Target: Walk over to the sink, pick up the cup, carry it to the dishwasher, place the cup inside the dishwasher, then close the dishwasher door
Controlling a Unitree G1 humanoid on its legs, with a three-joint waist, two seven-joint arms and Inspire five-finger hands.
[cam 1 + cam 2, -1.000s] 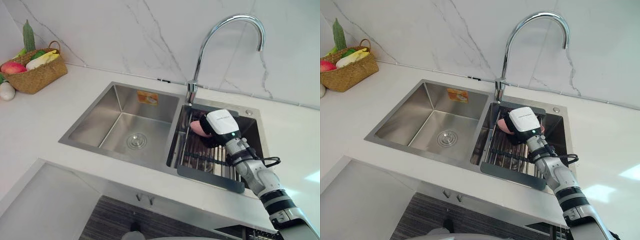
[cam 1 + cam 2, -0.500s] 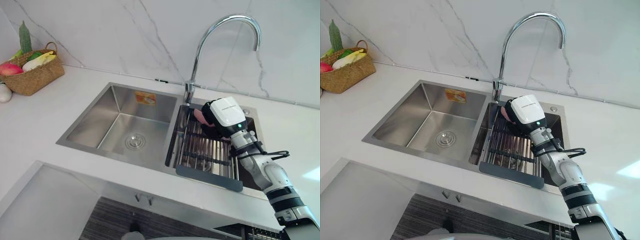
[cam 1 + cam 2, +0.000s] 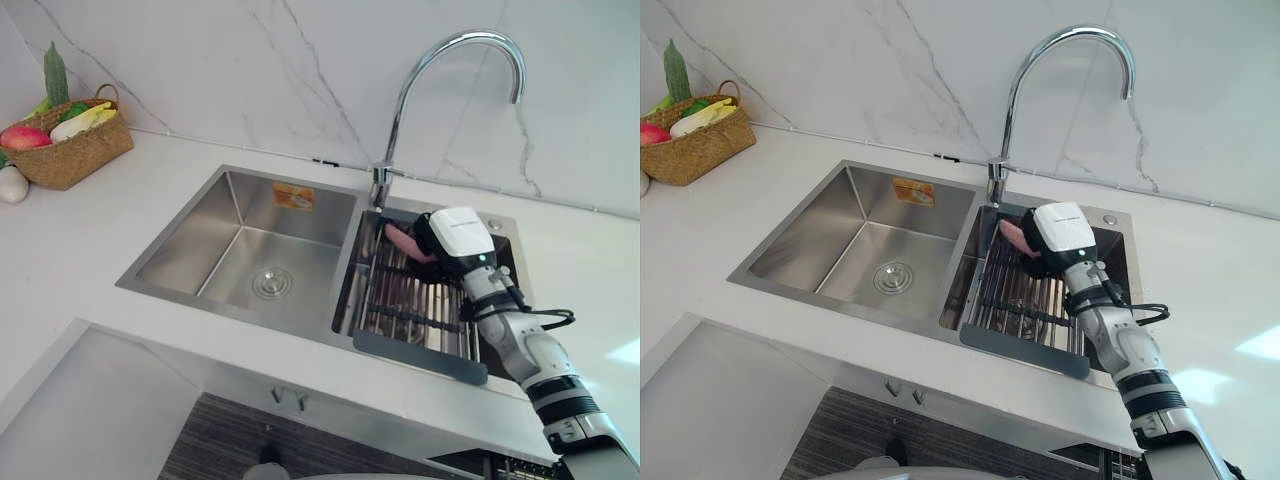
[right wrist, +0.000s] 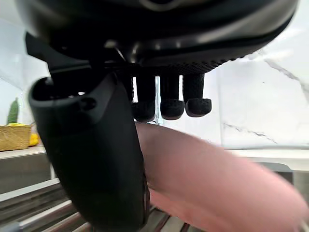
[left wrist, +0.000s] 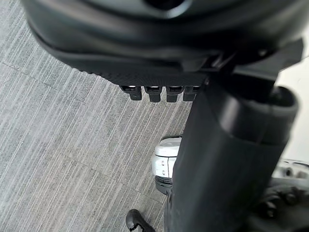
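A pink cup (image 3: 400, 240) (image 4: 217, 183) is in my right hand (image 3: 458, 238), which is shut on it with the thumb on one side and the fingers (image 4: 171, 104) curled over the other. Hand and cup hang just above the metal drying rack (image 3: 410, 300) in the sink's right basin, below the faucet (image 3: 410, 90). My left hand (image 5: 231, 159) hangs idle over the grey floor with relaxed fingers and nothing in it.
The steel double sink (image 3: 200, 240) is set in a white counter, its left basin bare. A woven basket (image 3: 70, 150) of vegetables stands at the counter's far left against the marble wall. The counter's front edge runs close below the sink.
My right hand has risen a little off the rack with the pink cup and drifted slightly right. The camera has swayed slightly.
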